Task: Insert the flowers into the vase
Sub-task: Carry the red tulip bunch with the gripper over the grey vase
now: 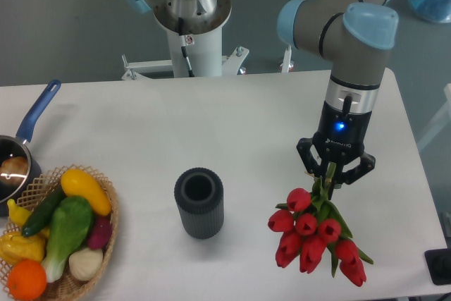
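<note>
The flowers (316,234) are a bunch of red tulips with green stems, hanging heads-down at the right of the table. My gripper (331,175) is shut on the green stems just above the blooms and holds the bunch; whether the lowest blooms touch the tabletop I cannot tell. The vase (199,202) is a small dark grey ribbed cylinder standing upright with its round mouth open, at the table's middle front, well to the left of the flowers and apart from them.
A wicker basket (107,225) of colourful toy vegetables sits at the front left corner. A blue-handled saucepan (21,147) stands behind it at the left edge. The arm's white base (190,22) stands behind the table. A dark object (441,267) is at the right edge.
</note>
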